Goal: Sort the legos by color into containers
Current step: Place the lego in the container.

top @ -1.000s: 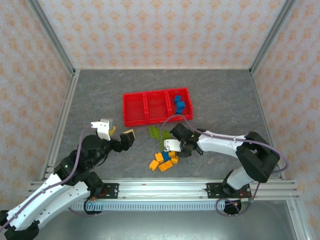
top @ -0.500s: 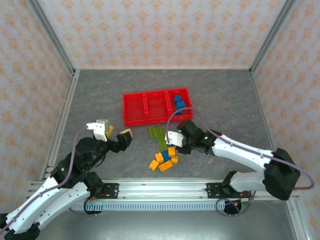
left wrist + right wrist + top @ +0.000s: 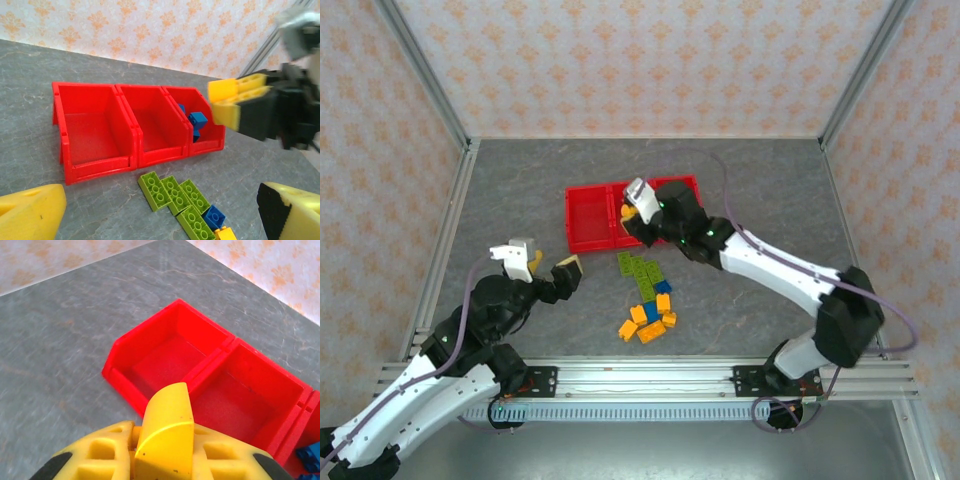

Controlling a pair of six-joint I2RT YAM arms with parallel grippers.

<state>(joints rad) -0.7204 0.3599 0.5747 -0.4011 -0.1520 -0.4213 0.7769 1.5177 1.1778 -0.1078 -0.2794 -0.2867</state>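
Right gripper [image 3: 630, 212] clamped a yellow brick [image 3: 167, 425], tray [image 3: 588, 244] just beneath it. Left gripper [image 3: 160, 210] gaped wide (empty), green bricks [image 3: 175, 195] ahead.

Stretched far and leftward with the right arm [image 3: 775, 272]: up from the near right base, bent sharply at the elbow by the right edge, then run out long and diagonal toward the far middle. Tipped downward at the right gripper [image 3: 632, 214], and pinched shut there on an orange-yellow lego [image 3: 627, 210]. Folded low at the near left with the left arm [image 3: 420, 392], forearm raised toward the middle. Spread wide at the left gripper [image 3: 552, 266], holding nothing, with yellow fingers [image 3: 31, 209] well apart, aimed far and slightly right.
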